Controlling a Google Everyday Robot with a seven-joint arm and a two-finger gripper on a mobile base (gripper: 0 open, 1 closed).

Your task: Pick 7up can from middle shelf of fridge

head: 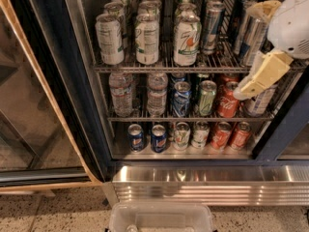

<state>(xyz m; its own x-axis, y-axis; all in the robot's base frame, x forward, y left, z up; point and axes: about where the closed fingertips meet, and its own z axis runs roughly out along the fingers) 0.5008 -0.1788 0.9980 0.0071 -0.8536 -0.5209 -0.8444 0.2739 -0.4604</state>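
The 7up can (pixel 187 40), white with green print, stands upright at the front of a silver wire rack (pixel 145 67) in the open fridge (pixel 58 81). Two white cans stand to its left and slim blue-and-silver cans to its right. My gripper (pixel 263 74), cream-coloured under a white arm housing (pixel 292 25), hangs at the fridge's right side, in front of the right-hand cans. It is right of the 7up can and slightly lower, apart from it, and it holds nothing that I can see.
The rack below (pixel 193 117) holds water bottles, a blue can, a green can (pixel 206 98) and a red cola can (pixel 227 99). Small cans line the floor. A ribbed steel base panel (pixel 207 185) and a clear bin (pixel 161 219) are below. The glass door (pixel 24 105) stands open at the left.
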